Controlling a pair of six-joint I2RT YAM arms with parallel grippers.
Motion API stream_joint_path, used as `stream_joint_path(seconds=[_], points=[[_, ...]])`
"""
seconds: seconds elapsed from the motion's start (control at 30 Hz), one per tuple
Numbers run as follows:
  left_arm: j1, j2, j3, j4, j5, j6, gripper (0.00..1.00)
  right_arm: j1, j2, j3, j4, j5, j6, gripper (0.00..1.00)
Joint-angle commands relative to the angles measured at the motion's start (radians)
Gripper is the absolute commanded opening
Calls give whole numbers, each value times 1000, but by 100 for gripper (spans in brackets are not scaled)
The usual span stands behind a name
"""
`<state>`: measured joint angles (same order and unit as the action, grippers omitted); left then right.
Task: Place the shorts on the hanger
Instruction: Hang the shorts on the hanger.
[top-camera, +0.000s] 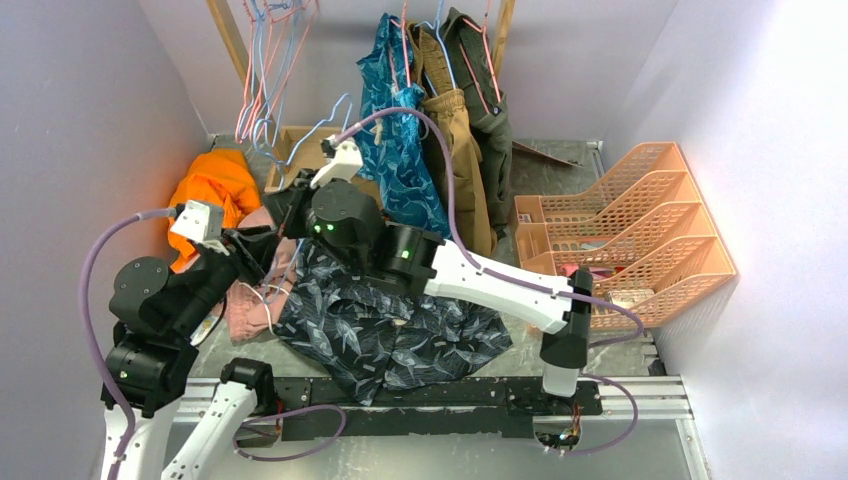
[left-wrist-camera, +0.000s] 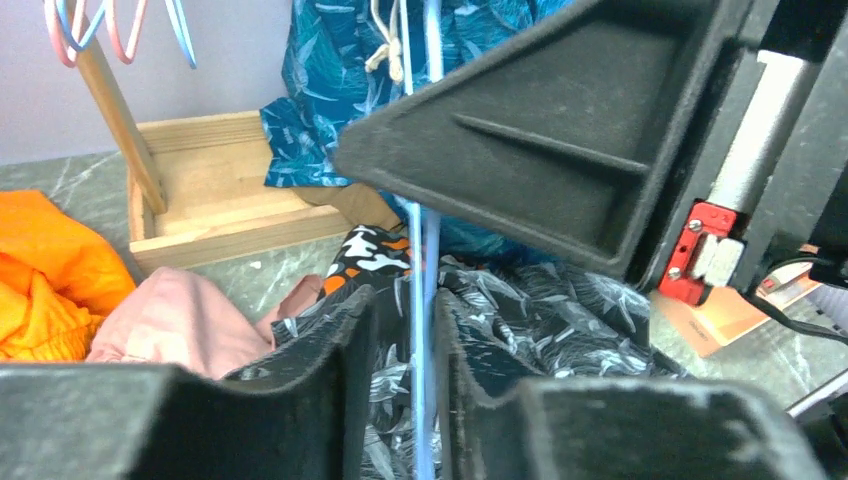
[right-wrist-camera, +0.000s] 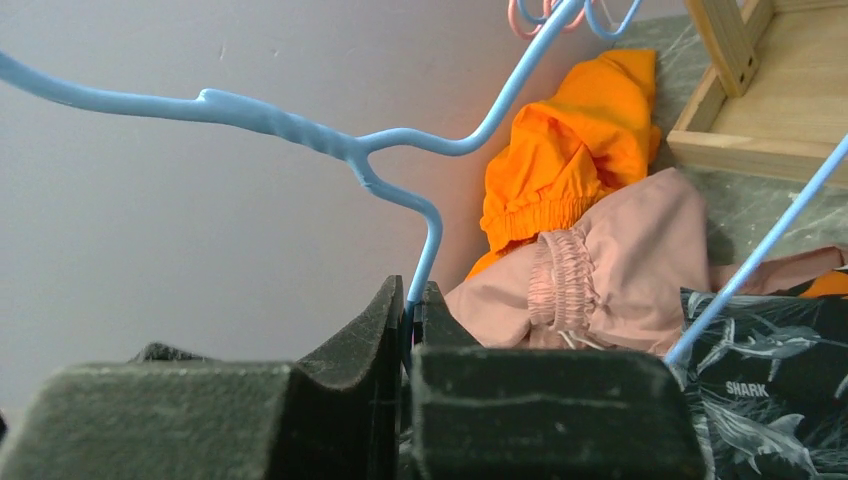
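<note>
Item 1 – shorts (top-camera: 390, 335): dark charcoal with a grey-white print, lying spread on the desk (top-camera: 560, 160) at 6 o'clock, just ahead of the arm bases. In the right wrist view the word "SHARK" (right-wrist-camera: 752, 388) is showing in white on the fabric, among printed sharks.

Item 2 – hanger (right-wrist-camera: 300, 125): light-blue wire, standing up off the desk at about 11 o'clock from the shorts, its lower end hanging over the dark fabric.

Item 3: right fingers (right-wrist-camera: 365, 335) are pressing together on the hanger wire just below its twisted neck.

Item 4: left fingers (left-wrist-camera: 330, 340) are sitting narrowly apart with the blue wire running between them. They are not gripping it.

Surroundings: an orange garment (top-camera: 215, 185) is lying at 9 o'clock with a pink garment (right-wrist-camera: 600, 270) beside it. A wooden box (left-wrist-camera: 200, 190) is sitting at 11 o'clock, teal-blue shorts (top-camera: 400, 150) are hanging at 12 o'clock, and an orange file rack (top-camera: 640, 230) is standing at 3 o'clock.
</note>
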<state>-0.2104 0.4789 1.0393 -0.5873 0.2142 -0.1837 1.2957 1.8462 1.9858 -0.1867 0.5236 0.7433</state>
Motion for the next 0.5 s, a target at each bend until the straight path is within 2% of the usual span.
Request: stream_joint_path(seconds=[0.0,0.07,0.1,0.17,0.3,0.47], points=[[11,-26,8,65,37,-16,43,-19,-114,-96,91,12,-56,0],[11,-27,21,50,48,-26,58,-18,-155,-135,105,10,-78,0],[11,-28,31,34,51,-28,84,-22,-186,-155,112,2,-96,0],[11,-33,66,-4,66,-23,97,-28,-238,-191,96,-15,-147,0],[8,-81,100,-42,130,-11,99,-54,-380,-274,18,-181,-297,0],[8,-146,75,33,287,40,99,-61,-640,-441,-102,-556,-542,0]])
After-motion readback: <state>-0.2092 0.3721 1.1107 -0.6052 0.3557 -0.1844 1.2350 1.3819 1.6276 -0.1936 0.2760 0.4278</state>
